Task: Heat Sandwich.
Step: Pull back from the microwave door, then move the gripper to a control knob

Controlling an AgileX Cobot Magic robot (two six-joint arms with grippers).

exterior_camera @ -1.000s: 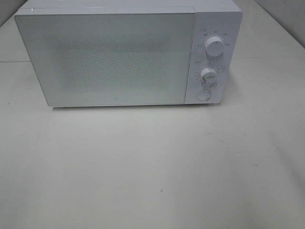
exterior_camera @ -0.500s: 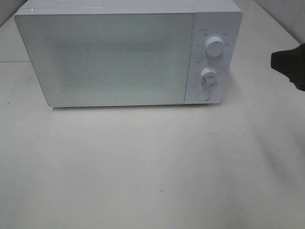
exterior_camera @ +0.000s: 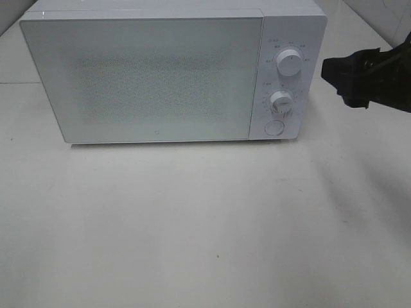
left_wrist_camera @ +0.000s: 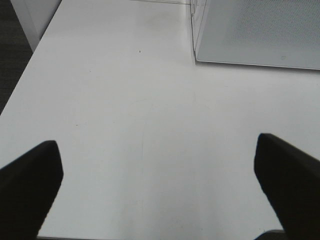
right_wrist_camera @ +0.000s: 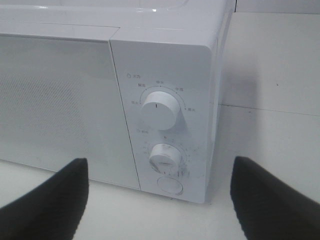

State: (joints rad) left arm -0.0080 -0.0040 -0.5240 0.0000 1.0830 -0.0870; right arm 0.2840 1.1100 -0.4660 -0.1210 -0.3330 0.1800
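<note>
Right now my right pincer, black and two-fingered, hangs in the air just off the control-panel end of the boxy white microwave oven, level with its dials and touching nothing. Its two dark fingers stand wide apart with nothing between them, and my wrist view looks between them at the panel. On that panel I see a large round white upper dial, a smaller white lower dial ringed with fine tick marks, and a round white push button at the bottom. The oven's pale speckled glass door is shut flush against the front, and I cannot see through it.

My left pincer does not appear in the high view. From its own wrist I see both black fingers spread wide with nothing between them, hovering above the plain white tabletop, with the lower corner of the oven's door end ahead of them and well apart from the fingertips.

Where the sandwich is, I cannot tell; none of my three views shows it.
</note>
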